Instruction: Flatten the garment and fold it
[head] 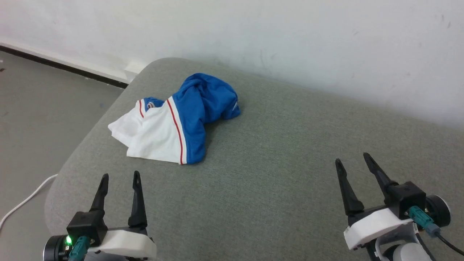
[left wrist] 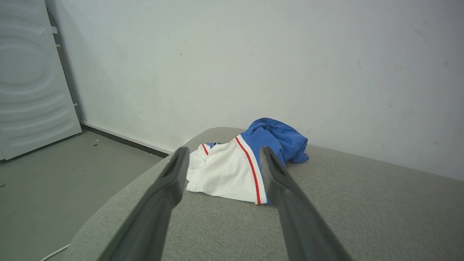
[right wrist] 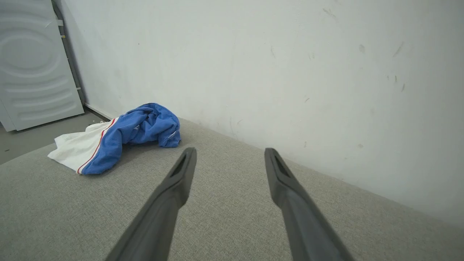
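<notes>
Left gripper [head: 120, 174]: both long dark fingers spread wide and parallel, with nothing between them and nothing touching them. It sits over the near left corner of the grey upholstered cushion [head: 275, 170], fingertips pointing toward the far edge. In the left wrist view the garment appears beyond the fingertips, framed by the gap, and clear of both fingers.

Right gripper [head: 352, 158]: fingers likewise released and fully parted, gripping nothing. It sits over the near right part of the cushion, well apart from the garment, with bare grey fabric ahead of its tips.

The garment [head: 195, 108]: a crumpled T-shirt lying near the far left, rounded corner of the cushion. The bright blue body is bunched into a raised heap on the side toward the far edge. A white sleeve with a thin red stripe spreads flatter toward the left edge. A second red stripe and a small patch of blue show at the fold behind it.

Surroundings: a white wall [head: 308, 40] rises just behind the far edge. The grey floor [head: 40, 94] lies beyond the left edge, and a white cable [head: 25, 201] runs across it near the near left corner. A white ribbed panel [left wrist: 32, 79] stands against the wall.
</notes>
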You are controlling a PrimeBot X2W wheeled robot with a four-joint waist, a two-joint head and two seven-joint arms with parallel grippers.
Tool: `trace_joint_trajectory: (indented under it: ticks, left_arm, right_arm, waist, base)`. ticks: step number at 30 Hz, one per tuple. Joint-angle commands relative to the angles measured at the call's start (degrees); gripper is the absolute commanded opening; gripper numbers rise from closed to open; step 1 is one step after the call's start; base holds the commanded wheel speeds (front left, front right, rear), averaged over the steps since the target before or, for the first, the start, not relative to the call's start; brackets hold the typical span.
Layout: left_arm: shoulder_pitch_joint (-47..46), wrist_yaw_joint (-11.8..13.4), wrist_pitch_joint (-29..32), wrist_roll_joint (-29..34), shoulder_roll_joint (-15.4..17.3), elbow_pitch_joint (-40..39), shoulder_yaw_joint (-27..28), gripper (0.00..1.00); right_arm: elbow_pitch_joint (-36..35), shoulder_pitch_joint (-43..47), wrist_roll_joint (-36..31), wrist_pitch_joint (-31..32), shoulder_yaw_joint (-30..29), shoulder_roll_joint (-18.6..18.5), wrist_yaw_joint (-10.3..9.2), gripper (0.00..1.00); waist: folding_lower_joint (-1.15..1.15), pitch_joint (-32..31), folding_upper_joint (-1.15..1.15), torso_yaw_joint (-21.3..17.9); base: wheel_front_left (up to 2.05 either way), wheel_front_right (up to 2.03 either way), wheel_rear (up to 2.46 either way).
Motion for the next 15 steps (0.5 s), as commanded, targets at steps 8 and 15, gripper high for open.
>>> trace_joint_trajectory:
  ticks: [8, 15]
  left_arm:
    - [1.6, 0.3, -1.3, 0.3, -0.2, 0.2, -0.2, 1.0]
    - [2.3, 0.1, -2.2, 0.0, -0.2, 0.6, 0.2, 1.0]
  right_arm:
    - [0.9, -0.2, 0.9, -1.3, 1.1, 0.1, -0.08, 1.0]
    - [1.5, -0.2, 1.1, -2.0, 1.6, 0.2, -0.09, 1.0]
  waist:
    - [0.0, -1.1, -0.01, 2.6]
    - [0.0, -1.3, -0.01, 4.2]
  base:
    - [0.0, 0.0, 0.0]
    - [0.0, 0.0, 0.0]
